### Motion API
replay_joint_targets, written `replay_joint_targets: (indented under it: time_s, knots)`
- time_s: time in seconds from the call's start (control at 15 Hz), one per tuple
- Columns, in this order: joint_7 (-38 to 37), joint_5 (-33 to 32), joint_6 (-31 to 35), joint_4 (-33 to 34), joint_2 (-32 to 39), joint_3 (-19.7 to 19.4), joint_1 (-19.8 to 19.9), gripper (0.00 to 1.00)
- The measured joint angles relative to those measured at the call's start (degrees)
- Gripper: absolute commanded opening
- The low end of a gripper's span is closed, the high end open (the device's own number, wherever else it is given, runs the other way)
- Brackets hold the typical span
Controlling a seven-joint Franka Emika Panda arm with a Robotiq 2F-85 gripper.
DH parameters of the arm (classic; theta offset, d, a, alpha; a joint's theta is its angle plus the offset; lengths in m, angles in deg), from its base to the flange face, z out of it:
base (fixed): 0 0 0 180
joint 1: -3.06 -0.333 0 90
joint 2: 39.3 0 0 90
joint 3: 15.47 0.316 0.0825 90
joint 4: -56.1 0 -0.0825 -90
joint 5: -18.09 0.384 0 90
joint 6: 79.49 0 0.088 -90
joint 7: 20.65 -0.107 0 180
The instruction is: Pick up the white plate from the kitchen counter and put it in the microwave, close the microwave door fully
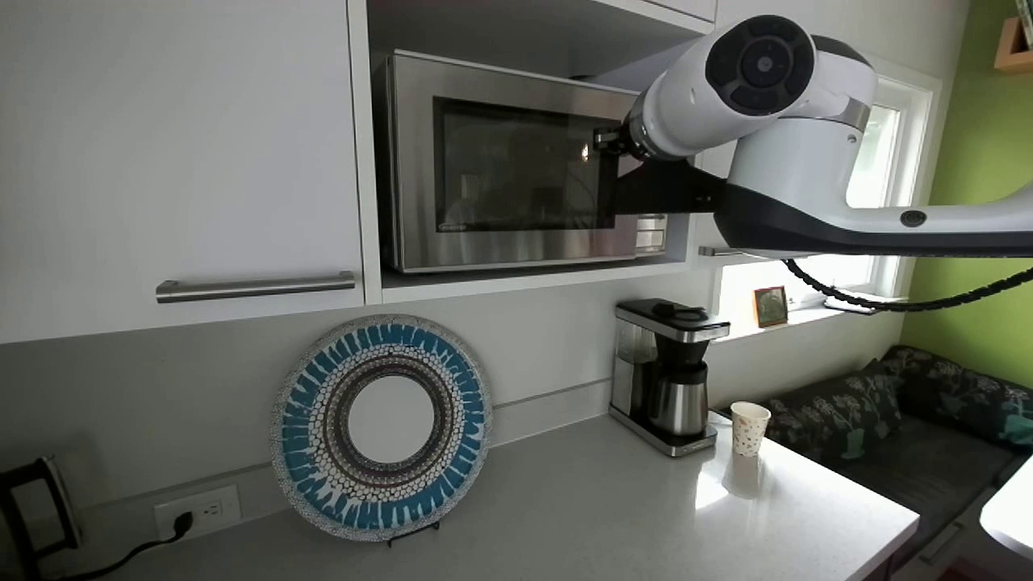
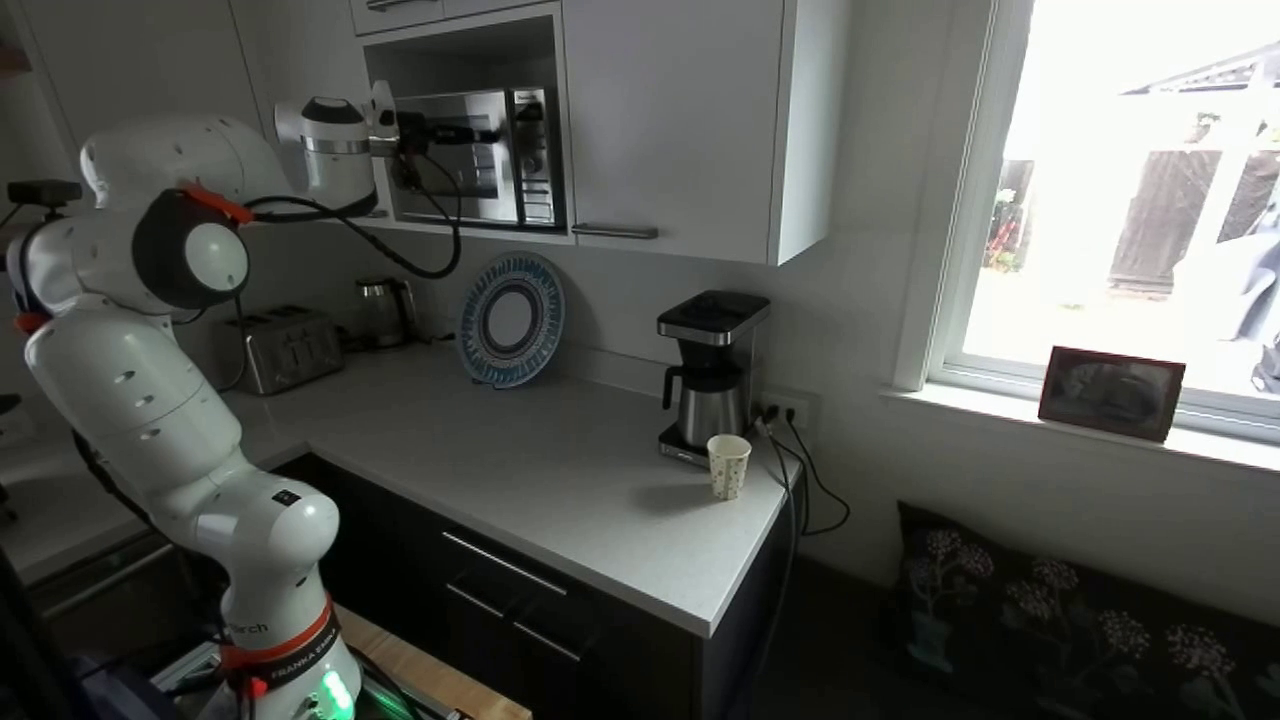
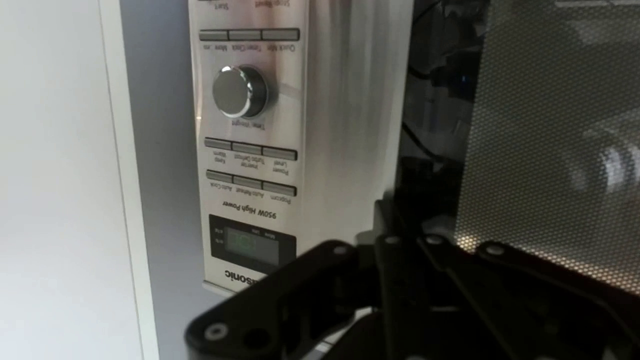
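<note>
Framed by white cabinets, the steel microwave (image 2: 537,155) shows its control panel (image 3: 250,160) upside down in the wrist view. Its microwave door (image 1: 416,169), with the dark glass (image 1: 516,169), looks closed and level with the panel; whether it is latched I cannot tell. My gripper (image 3: 388,205) is shut with nothing visible between its fingers. Its tips are at the border of the door's steel frame and glass, touching or very near. An exterior view shows the gripper (image 2: 488,136) in front of the door. The white plate is out of the wrist view. Below runs the kitchen counter (image 1: 565,500).
A large blue-patterned plate (image 1: 393,420) leans on the wall below the microwave. On the counter are a coffee maker (image 2: 712,370), a paper cup (image 2: 728,466), a toaster (image 2: 290,347) and a kettle (image 2: 383,310). A black cable (image 2: 440,270) hangs in a loop from my wrist.
</note>
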Motion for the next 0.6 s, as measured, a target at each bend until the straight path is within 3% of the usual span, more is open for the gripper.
replay_joint_targets:
  time_s: [0.53,0.6]
  knots:
    - [-12.81,-5.59,9.02,-3.12,-0.72,-3.47,0.37,0.00]
    - [-13.79,-5.91,9.87,-3.43,-0.92,-3.78,0.37,0.26]
